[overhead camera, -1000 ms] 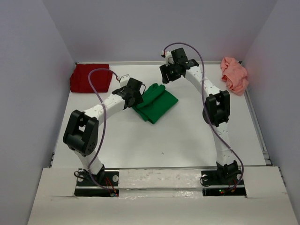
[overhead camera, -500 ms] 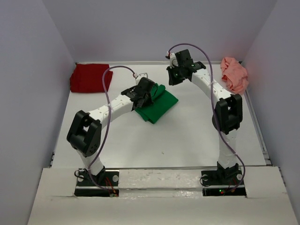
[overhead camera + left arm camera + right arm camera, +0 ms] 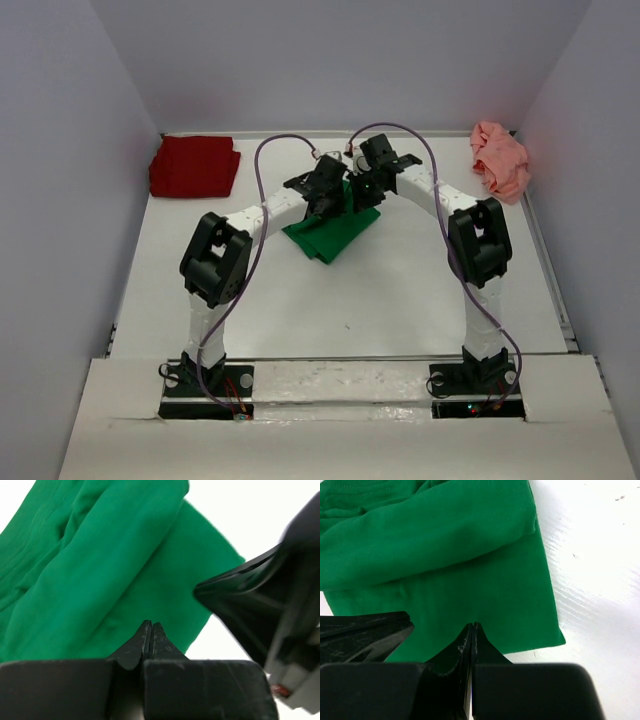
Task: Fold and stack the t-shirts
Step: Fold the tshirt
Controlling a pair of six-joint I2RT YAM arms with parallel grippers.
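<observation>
The white counter is carrying everything. The green t-shirt is lying loosely folded at its far middle. The dark red t-shirt is sitting folded in the far-left corner, and the salmon pink t-shirt is lying crumpled at far right. The left claw and right claw are each pressing their fingers together, tips just above the green cloth, just beside each other.

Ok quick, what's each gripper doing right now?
Left gripper: jaws closed above the green shirt, not touching it.
Right gripper: jaws closed, empty above the green shirt, which lies smooth there.
</observation>
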